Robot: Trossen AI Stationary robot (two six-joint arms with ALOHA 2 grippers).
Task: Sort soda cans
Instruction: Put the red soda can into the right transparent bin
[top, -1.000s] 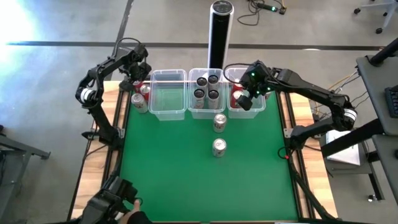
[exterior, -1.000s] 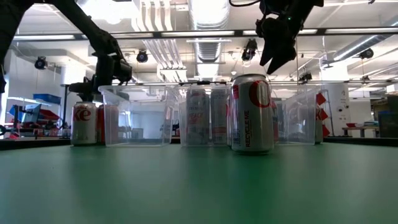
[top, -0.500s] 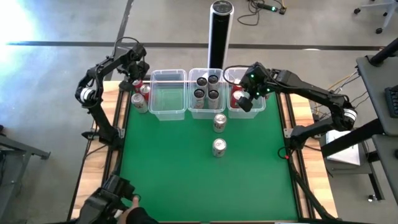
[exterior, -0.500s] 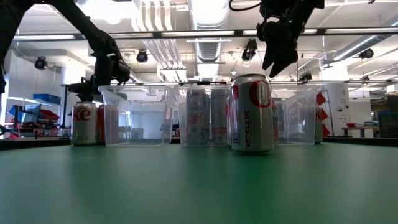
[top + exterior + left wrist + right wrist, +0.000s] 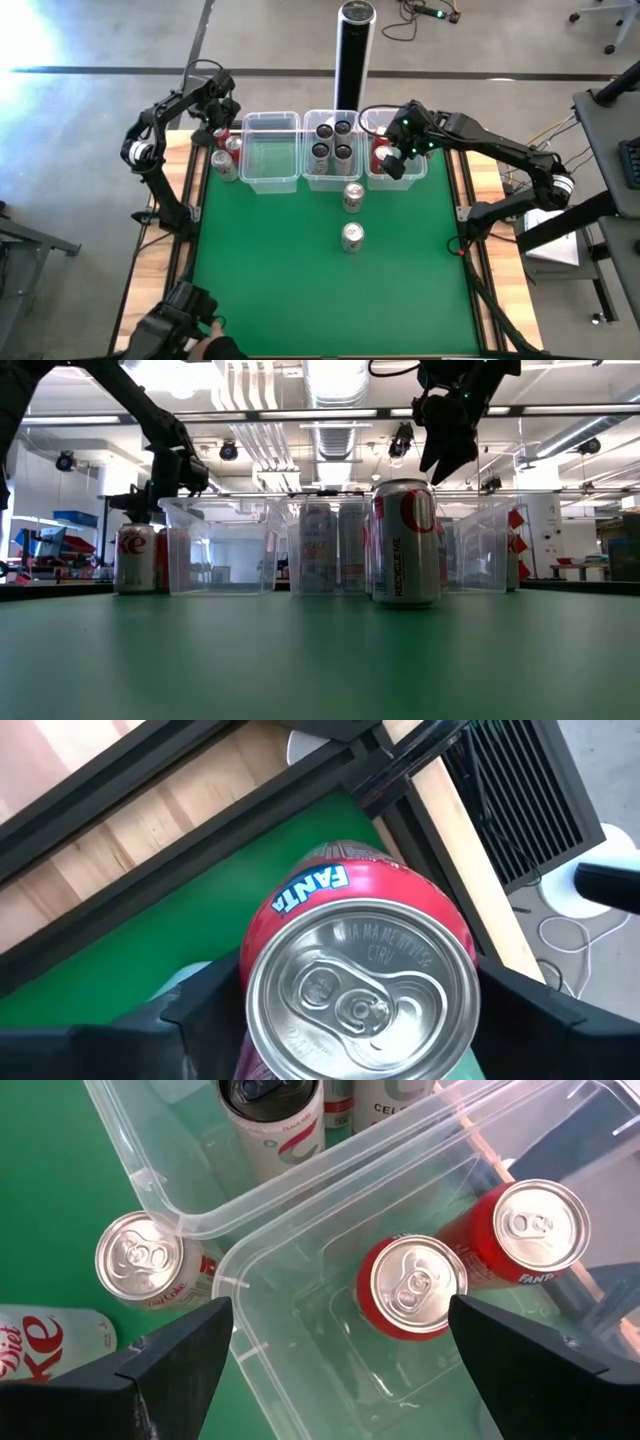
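Observation:
My left gripper [image 5: 221, 122] hangs open over the table's far left corner. Its fingers [image 5: 205, 1010] stand on either side of the top of a red soda can [image 5: 358, 982], which stands on the green mat. One silver can and another red can stand next to it. My right gripper [image 5: 396, 160] hovers open and empty above the right clear bin [image 5: 300, 1330], which holds two red cans [image 5: 412, 1285]. The middle bin [image 5: 332, 150] holds several dark-topped cans. Two more silver cans [image 5: 352, 197], [image 5: 351, 237] stand on the mat nearer the middle.
The left clear bin [image 5: 270, 152] has nothing in it. A tall black-and-silver post [image 5: 353, 50] rises behind the bins. The near half of the green mat [image 5: 330, 300] is bare. A person's hand and a dark device [image 5: 185, 330] are at the near left edge.

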